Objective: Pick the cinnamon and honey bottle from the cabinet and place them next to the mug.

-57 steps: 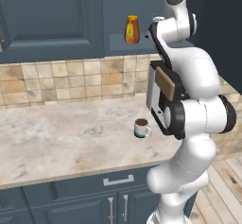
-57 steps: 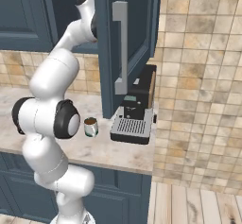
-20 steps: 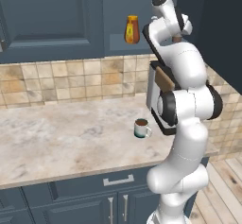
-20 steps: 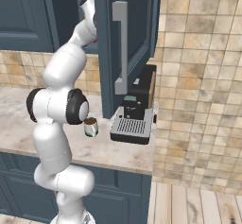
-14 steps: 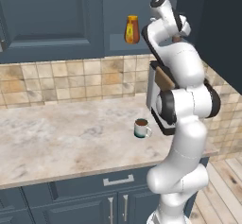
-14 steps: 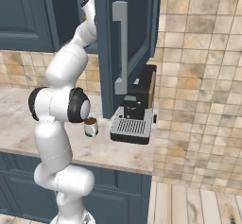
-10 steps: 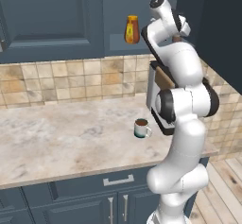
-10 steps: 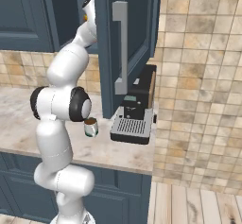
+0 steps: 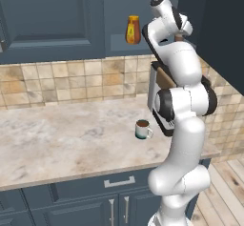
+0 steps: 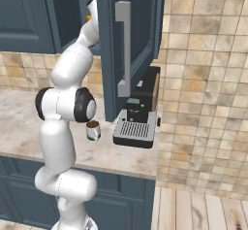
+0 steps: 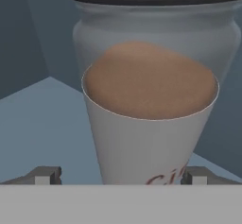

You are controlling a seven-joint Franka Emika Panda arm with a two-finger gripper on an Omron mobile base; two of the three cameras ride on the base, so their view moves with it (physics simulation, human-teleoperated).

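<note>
Cinnamon point(image 11: 150, 100) close before the hand camera, upright on the shelf of the open cabinet point(image 9: 52, 15), brown powder showing through the clear body under a dark cap. Gripper point(image 11: 120, 175) spread wide, one fingertip point(image 11: 43, 175) to each side of the jar's base, no contact visible yet; evidently lined up so the jaws can close across the narrow lower body rather than the broader shoulder. Arm stretched up and forward into the shelf niche, wrist level with the jar, probably so as to come in straight from the front and avoid the open door point(image 10: 131, 44) hanging to the side. Honey bottle point(image 9: 133, 29) standing further left on the same shelf, well apart from the hand, untouched, presumably left for a second trip. Mug point(image 9: 142, 129) down on the counter point(image 9: 57, 139), just beside the coffee machine point(image 10: 138, 117), with bare marble to its left as a likely spot for both jars.
</note>
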